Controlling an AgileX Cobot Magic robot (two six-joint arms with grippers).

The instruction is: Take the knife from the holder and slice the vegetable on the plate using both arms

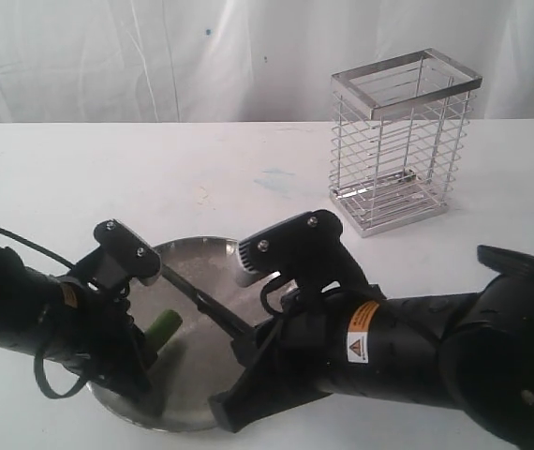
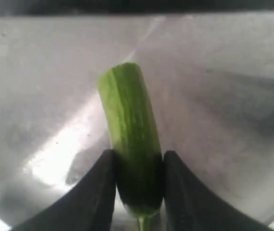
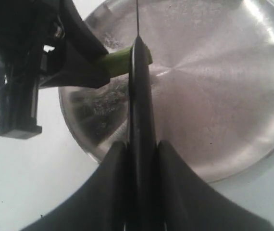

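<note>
Black dominates the near edge of the exterior view, where two bulky robot arms reach in from either side and cover much of a large round stainless-steel plate point(image 1: 201, 251) on a white table point(image 1: 80, 178). The plate's near rim is partly hidden behind the arms.

The left gripper point(image 2: 139, 187) pinches a small green cucumber-like vegetable point(image 2: 131, 139) near its stem end, the dark fingers point(image 2: 98, 192) pressed against both sides. The vegetable lies over the plate; its far end is cut flat and pale green. In the exterior view only that stub point(image 1: 164, 327) shows beyond the left gripper point(image 1: 145, 361).

The right gripper point(image 3: 142, 159) is closed around the handle of a slim all-black knife point(image 3: 141, 96). In the exterior view the knife point(image 1: 201, 302) runs from the right gripper point(image 1: 245, 339) up and left over the plate, ending near the left gripper's top. In the right wrist view the blade crosses the cut end of the vegetable point(image 3: 120, 60); whether the edge touches it cannot be told, and the blade's tip thins to a line that is hard to follow.

A small label point(image 1: 363, 344) on the right arm carries a warning triangle; its text is too small to read.

Farthest back on the right, well apart from the plate, stands a tall rectangular chrome wire holder point(image 1: 400, 141), upright, before a white curtain point(image 1: 155, 56).
</note>
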